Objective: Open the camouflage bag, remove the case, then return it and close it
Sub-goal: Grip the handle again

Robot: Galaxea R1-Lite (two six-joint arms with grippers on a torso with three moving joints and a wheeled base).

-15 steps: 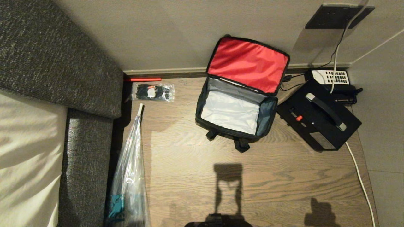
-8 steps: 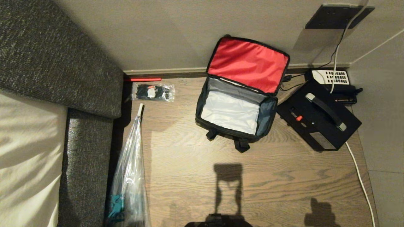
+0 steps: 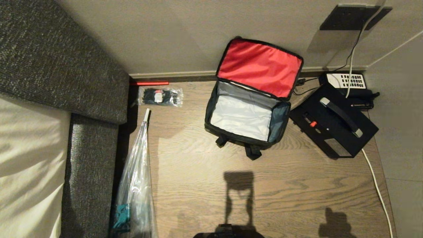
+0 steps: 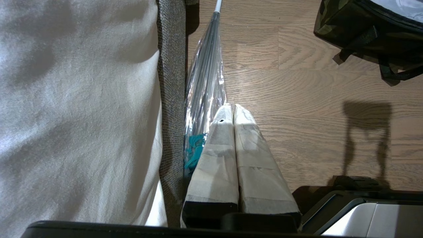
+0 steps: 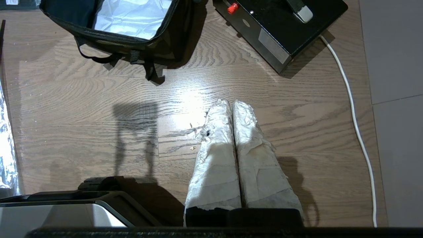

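The camouflage bag (image 3: 281, 122) stands open on the wooden floor by the wall, its red lid (image 3: 259, 66) leaning back and its grey-white inside empty. The case (image 3: 330, 132) lies flat on the floor just right of the bag, black, with a strap handle and a small red latch. Both also show in the right wrist view: bag (image 5: 158, 49), case (image 5: 281, 33). My right gripper (image 5: 232, 103) hangs shut and empty over bare floor, well short of them. My left gripper (image 4: 230, 106) is shut and empty beside the bed. Neither arm appears in the head view.
A bed (image 3: 29, 148) with a grey frame fills the left. A clear plastic-wrapped umbrella (image 3: 137, 185) lies along it, and a small bagged item (image 3: 160, 96) sits near the wall. A telephone (image 3: 347, 81) and a white cable (image 3: 375, 178) are at right.
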